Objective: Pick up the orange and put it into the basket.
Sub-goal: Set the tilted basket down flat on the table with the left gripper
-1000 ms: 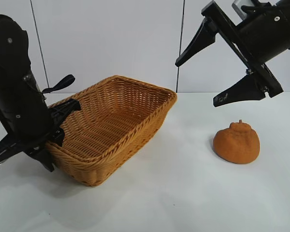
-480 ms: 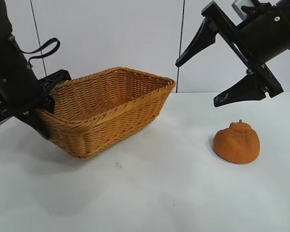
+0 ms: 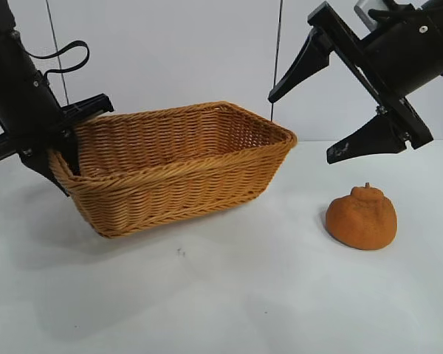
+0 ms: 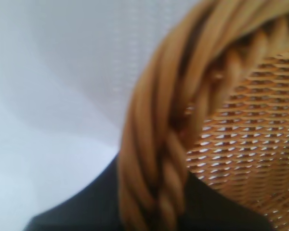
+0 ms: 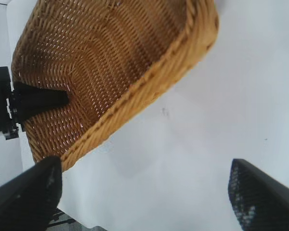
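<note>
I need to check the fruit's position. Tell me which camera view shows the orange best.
The exterior view. There the orange sits whole on the white table, apart from the basket, below the right gripper with its jaws open. The left wrist view shows only basket rim; the right wrist view shows basket and table, no orange.

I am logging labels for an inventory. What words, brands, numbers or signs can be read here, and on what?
None: no readable text on the basket, the orange, the table, the left gripper or the right gripper.
</note>
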`<action>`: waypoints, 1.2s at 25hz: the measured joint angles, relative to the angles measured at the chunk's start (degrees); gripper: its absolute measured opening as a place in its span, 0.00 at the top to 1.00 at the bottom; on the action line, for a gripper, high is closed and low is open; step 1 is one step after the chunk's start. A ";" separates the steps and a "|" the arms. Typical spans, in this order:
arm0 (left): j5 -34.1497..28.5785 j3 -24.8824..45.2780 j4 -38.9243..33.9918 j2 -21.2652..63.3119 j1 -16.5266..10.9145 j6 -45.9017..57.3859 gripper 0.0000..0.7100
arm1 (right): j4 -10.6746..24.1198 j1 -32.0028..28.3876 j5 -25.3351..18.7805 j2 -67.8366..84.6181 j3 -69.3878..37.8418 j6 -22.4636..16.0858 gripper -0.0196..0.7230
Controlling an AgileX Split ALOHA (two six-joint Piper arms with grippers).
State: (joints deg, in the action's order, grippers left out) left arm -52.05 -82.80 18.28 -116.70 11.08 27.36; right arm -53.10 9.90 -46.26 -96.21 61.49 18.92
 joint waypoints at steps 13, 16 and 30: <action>-6.88 -3.95 1.31 -3.23 0.00 -19.46 0.87 | 0.02 0.00 0.00 0.00 0.00 0.00 0.11; -5.65 -3.95 1.67 -4.55 0.00 -19.63 0.87 | 0.02 0.00 0.00 0.00 0.00 0.00 0.11; -0.18 -4.01 3.78 -9.55 0.00 -22.16 0.87 | 0.07 0.00 0.00 0.00 0.00 0.00 0.11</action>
State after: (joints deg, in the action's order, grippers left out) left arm -52.23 -86.81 22.06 -126.25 11.08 5.20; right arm -53.04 9.90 -46.26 -96.21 61.49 18.92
